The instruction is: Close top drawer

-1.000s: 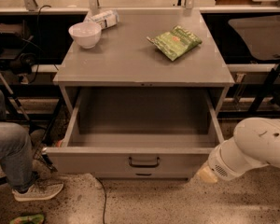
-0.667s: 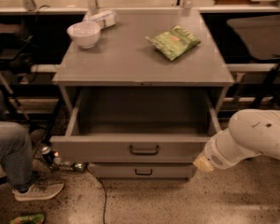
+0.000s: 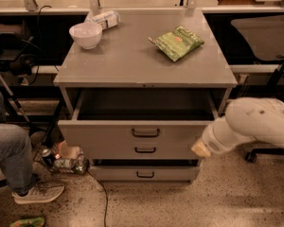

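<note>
The top drawer (image 3: 109, 132) of the grey cabinet is partly open, its flat front with a small black handle (image 3: 146, 132) standing out a short way past the cabinet top. Its inside looks empty. My white arm (image 3: 255, 126) reaches in from the right. My gripper (image 3: 200, 149) is at the arm's tan tip, against the right end of the drawer front, level with the second drawer.
Two lower grey drawers with black handles (image 3: 145, 150) (image 3: 145, 174) sit below. On the cabinet top are a white bowl (image 3: 85, 34), a green chip bag (image 3: 178, 42) and a white packet (image 3: 104, 19). A seated person's leg (image 3: 9, 160) is at the left, with a can and litter on the floor (image 3: 66, 159).
The top drawer has slid back into the cabinet by about half of its opening. My arm has moved forward and up along the drawer's right end.
</note>
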